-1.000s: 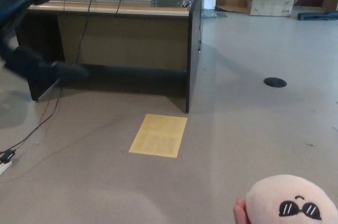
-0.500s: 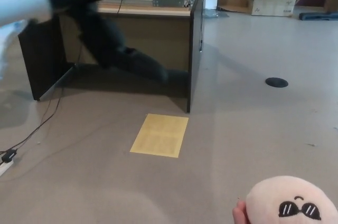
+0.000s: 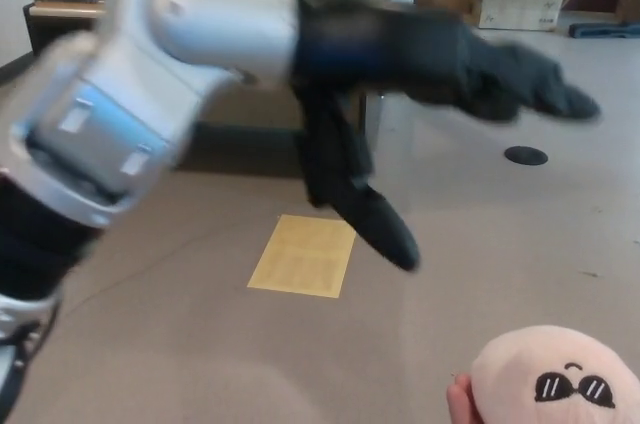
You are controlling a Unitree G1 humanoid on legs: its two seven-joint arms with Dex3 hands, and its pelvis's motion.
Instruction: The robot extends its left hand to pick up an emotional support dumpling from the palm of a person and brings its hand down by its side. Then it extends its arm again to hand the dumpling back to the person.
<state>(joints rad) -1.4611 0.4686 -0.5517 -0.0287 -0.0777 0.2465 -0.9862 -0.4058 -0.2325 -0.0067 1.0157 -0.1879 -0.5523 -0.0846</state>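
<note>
Now the left hand (image 3: 440, 94) is stretched out, fingers apart and empty.
The dumpling (image 3: 556, 378) is held on a person's palm (image 3: 460, 403) below.

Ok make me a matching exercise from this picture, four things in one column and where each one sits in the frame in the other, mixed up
Things:
1. dumpling
2. left hand
3. yellow sheet
4. cardboard box

Places:
A. top right, far back on the floor
B. bottom right corner
C. on the floor, centre of the frame
D. in the air, upper middle, fingers spread

Pairs: 1-B, 2-D, 3-C, 4-A
</note>
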